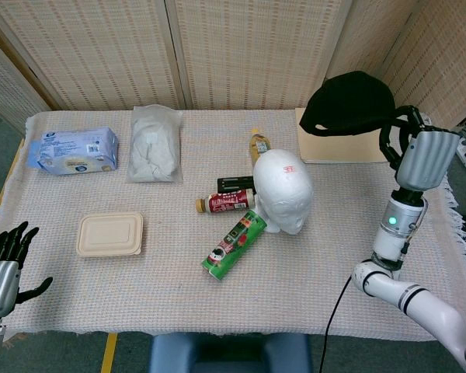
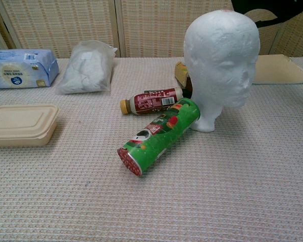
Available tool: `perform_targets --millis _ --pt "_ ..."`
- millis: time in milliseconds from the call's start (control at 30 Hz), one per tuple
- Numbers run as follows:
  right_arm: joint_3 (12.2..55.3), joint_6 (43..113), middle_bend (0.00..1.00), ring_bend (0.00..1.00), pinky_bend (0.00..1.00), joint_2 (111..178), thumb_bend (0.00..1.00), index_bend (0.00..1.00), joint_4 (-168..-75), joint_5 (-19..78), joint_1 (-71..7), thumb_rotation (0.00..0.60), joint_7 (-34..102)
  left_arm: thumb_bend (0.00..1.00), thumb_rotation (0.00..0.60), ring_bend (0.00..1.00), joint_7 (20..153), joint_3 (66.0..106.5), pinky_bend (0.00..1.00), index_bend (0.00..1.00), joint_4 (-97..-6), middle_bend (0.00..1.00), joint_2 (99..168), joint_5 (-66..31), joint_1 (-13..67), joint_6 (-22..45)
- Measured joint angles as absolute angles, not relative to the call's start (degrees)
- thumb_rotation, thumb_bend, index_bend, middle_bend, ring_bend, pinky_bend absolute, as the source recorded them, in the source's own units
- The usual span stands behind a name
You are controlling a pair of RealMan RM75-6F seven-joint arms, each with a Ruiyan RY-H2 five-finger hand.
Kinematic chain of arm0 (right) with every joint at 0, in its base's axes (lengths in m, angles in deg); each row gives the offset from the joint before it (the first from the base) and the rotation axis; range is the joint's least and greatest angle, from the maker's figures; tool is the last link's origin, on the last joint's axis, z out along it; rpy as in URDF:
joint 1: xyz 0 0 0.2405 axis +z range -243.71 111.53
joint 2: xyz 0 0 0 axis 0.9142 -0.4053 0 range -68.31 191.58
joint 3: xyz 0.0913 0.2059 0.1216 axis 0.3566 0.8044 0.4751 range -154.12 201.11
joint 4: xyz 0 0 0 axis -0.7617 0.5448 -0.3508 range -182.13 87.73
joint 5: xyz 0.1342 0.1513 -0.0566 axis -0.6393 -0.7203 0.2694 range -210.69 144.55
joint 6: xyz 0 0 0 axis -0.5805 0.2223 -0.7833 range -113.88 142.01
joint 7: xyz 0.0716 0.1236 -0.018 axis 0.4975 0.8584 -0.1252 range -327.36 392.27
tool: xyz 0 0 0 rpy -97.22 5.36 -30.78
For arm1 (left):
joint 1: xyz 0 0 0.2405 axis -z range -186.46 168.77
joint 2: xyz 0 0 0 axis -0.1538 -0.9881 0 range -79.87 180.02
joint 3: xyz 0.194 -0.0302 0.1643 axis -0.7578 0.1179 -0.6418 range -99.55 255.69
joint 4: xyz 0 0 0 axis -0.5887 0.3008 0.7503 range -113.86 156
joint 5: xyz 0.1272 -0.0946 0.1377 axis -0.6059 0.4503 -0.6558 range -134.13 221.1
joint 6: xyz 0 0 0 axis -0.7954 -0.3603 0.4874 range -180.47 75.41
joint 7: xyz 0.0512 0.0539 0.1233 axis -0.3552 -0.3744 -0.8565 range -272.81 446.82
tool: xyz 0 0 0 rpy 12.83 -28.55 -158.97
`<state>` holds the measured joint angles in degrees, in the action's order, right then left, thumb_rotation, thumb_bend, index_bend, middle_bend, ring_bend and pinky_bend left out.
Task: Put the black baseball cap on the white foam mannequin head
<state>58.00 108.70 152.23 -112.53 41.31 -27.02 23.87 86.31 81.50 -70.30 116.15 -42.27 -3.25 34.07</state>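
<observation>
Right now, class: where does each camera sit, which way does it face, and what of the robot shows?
Head view: high, looking down on the table; shows the left hand, and the right hand holding the black baseball cap aloft.
Chest view: low at the table edge, looking across and slanting down; no hand shows.
Shared: white foam mannequin head, the cap, green can.

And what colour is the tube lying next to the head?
The tube is green with a red end, showing best in the chest view.
</observation>
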Motion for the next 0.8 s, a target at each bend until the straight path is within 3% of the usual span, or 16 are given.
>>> perform_targets --millis 333,800 --pt "54.53 111.07 1.00 1.00 1.00 154.55 0.46 0.80 -118.26 45.83 -23.75 0.600 19.76 0.22 0.600 0.00 87.22 81.71 0.02 0.12 -70.63 0.00 115.36 -42.45 -3.54 34.79" --pt "45.72 115.01 1.00 1.00 1.00 154.83 0.46 0.80 -124.33 52.63 -28.58 0.600 18.69 0.22 0.600 0.00 87.31 81.03 0.02 0.12 -71.99 0.00 114.66 -44.12 -4.18 36.04"
